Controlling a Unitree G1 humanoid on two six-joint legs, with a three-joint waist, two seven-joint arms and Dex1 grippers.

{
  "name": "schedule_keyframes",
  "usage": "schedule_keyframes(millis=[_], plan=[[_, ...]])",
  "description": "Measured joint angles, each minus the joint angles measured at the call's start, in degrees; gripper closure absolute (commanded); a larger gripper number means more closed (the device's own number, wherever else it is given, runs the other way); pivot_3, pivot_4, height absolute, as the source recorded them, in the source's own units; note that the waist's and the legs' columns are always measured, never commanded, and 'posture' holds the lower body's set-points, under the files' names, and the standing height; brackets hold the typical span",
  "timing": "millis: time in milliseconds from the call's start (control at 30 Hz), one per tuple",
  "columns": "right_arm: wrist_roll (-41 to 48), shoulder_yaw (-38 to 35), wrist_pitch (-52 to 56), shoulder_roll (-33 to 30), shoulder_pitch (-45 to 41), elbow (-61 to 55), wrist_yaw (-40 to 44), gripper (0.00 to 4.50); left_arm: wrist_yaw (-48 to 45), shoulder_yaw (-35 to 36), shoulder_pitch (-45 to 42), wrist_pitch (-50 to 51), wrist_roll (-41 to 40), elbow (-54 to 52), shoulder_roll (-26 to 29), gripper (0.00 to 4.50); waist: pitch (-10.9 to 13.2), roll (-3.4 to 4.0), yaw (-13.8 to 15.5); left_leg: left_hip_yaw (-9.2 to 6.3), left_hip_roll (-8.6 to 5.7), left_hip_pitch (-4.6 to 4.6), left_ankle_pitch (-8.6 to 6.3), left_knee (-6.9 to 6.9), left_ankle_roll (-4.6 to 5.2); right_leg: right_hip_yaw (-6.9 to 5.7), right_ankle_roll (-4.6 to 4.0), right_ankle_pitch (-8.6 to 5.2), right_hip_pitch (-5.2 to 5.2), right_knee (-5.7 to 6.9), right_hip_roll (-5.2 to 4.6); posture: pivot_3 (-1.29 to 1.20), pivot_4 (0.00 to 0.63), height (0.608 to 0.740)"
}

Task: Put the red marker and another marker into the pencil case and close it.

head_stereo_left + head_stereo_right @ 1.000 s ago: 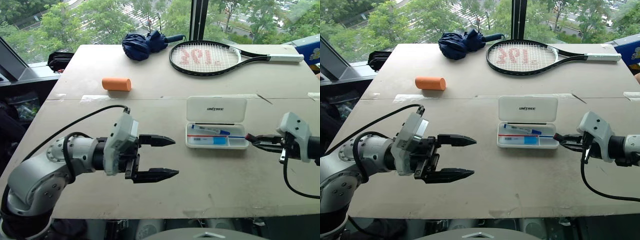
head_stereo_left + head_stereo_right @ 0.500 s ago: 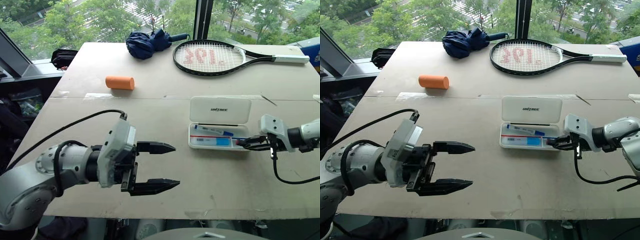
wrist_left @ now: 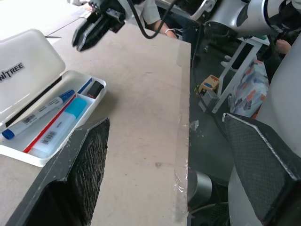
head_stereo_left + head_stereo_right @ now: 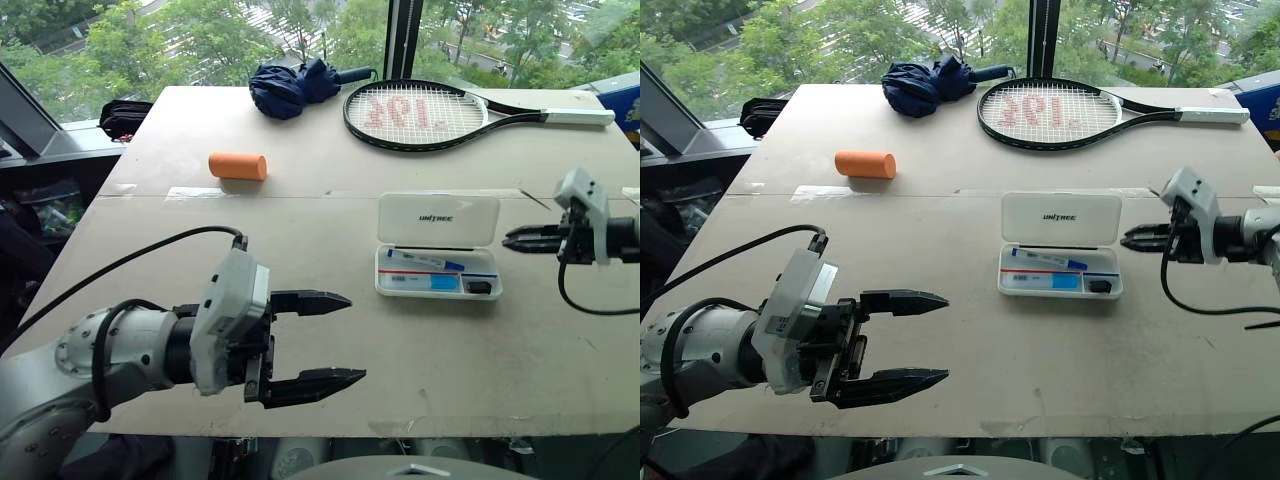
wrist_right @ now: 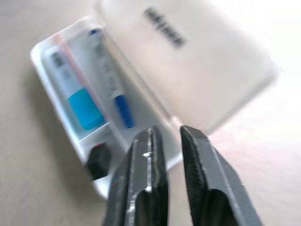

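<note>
Pencil case (image 4: 438,244) open; red marker (image 4: 430,272) seemingly half-hidden.

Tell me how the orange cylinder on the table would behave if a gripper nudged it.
The orange cylinder lies on its side on the flat table, so it would probably roll if pushed across its length. It looks like foam, so likely light and a bit squashy. Nothing stands close enough to stop it.

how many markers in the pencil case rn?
3, all in the open pencil case tray: the blue-capped marker toward the lid, the thin red marker alongside it, then the light-blue-capped one. Nothing visibly hides more.
</note>
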Motion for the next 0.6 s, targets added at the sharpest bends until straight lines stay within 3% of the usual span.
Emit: schedule_keyframes(millis=[167,333,467,600], plan=[[-8.4,4.2,4.6,9.9,-16.0,16.9,-13.5,4.39,-3.8,-4.1,-1.8,-2.6,6.9,5.9,-0.3,0.58,0.0,0.03,-0.1,0.24,-0.16,-0.05,0.00,-0.04,-0.01,0.10,-0.01,0.01,-0.12,0.00,0.09,0.00,0.150,0.732],[-13.5,9.0,-2.1,16.9,-22.7,31.2,-13.5,4.39,-6.3,-5.3,-1.0,-4.9,10.8,7.8,-1.3,0.58,0.0,0.03,0.0,0.26,-0.14,-0.56,0.10,-0.08,-0.16,0.17,0.03,0.03,-0.61,-0.04,0.01,0.00,0.150,0.732],[-12.3,10.5,-4.2,18.0,-26.7,36.5,1.0,4.39,-7.4,-4.8,4.0,-6.2,12.2,7.3,-2.2,0.58,0.0,0.05,-0.1,0.23,-0.05,-1.08,0.16,-0.03,-0.27,0.15,0.06,0.05,-1.14,0.02,-0.06,0.00,0.150,0.732],[-10.2,13.0,-3.1,14.3,-27.6,31.0,17.1,4.39,-8.4,-2.4,8.4,-8.0,13.6,6.4,-2.6,0.58,0.1,0.10,0.2,0.12,-0.03,-1.04,0.02,-0.02,-0.03,0.02,0.05,0.05,-1.08,0.03,-0.08,0.00,0.150,0.732]])
